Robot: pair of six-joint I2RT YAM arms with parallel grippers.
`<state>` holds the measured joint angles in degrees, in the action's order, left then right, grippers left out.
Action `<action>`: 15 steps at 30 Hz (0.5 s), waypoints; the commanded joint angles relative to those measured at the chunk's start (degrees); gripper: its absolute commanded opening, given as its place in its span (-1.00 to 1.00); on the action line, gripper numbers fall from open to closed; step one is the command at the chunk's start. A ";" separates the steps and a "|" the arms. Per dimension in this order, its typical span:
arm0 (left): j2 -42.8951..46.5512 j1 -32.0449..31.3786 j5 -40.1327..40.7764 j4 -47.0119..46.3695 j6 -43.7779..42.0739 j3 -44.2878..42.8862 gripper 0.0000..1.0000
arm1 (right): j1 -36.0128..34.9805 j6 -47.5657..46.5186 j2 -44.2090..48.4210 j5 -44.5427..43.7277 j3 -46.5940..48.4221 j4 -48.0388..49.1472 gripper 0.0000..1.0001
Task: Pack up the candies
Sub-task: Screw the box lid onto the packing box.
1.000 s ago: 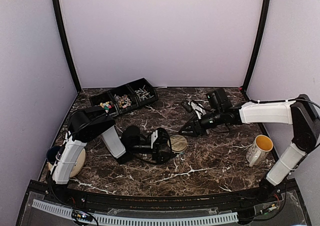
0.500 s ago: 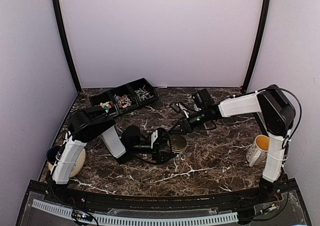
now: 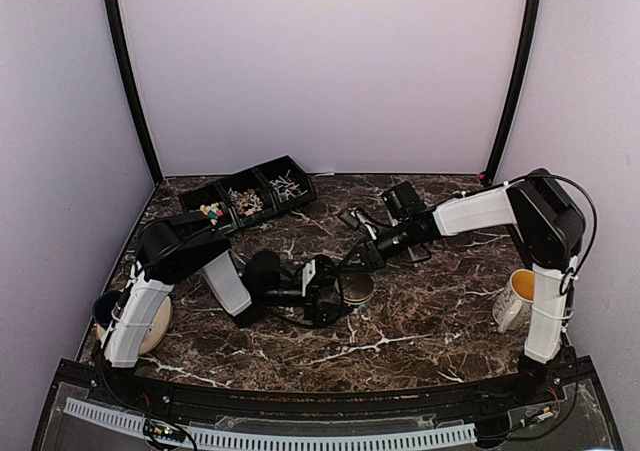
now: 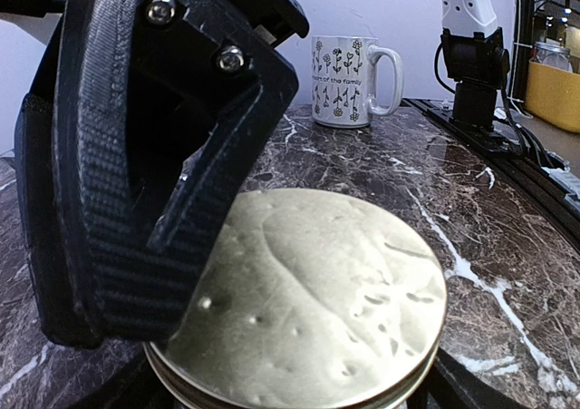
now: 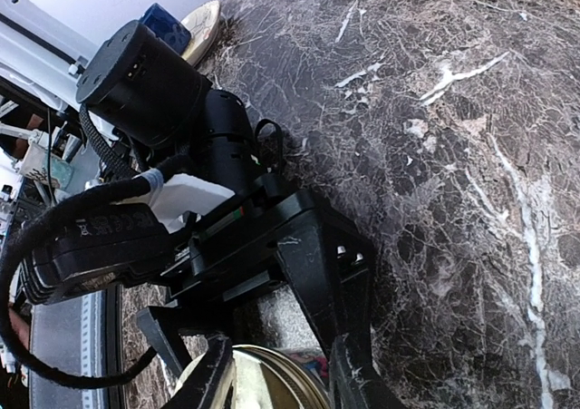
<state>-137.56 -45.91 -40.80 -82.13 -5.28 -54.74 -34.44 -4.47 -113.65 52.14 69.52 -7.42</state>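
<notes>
Near left: tan round plate flat on the worktop, with a dark blue object at its far-left rim, both tucked beside the left arm. Can't ID the blue thing. Near right: mug, upright, white with a flower print outside, yellow inside, near the right arm's base.

Centre: left hand lies low and level, reaching in from the left, jaws wide and clamped on a round tin. Tin stands upright on the worktop with a dented metal lid on top. Left wrist view: one black finger is hard against the lid's left edge. The other finger is only just visible at bottom right.

Just behind: right hand comes in from the far right, angled down toward the tin's far-left rim. Jaws narrow, part-way apart, gripping nothing I can see. In the right wrist view the lid's edge shows through the gap between its fingers. Can't tell whether the tips touch the lid.

Far left: candies sit in a black three-compartment tray, set at an angle near the back wall, well apart from the tin. Left compartment: pastel coloured pieces. Middle: pinkish-white ones. Right: thin whitish wrapped ones.
</notes>
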 commanded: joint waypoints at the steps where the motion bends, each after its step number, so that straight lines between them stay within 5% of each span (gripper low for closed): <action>1: -4.21 0.30 2.14 10.61 -1.93 1.25 0.71 | 0.08 -0.98 -0.34 1.40 -0.01 -0.11 -0.30; 15: -4.21 0.38 2.87 10.71 -1.58 1.13 0.72 | 1.00 -1.47 4.00 -1.06 -7.80 0.28 -0.53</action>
<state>-137.58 -46.02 -41.17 -81.84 -5.32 -55.02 -33.95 -5.61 -112.33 51.59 65.73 -4.47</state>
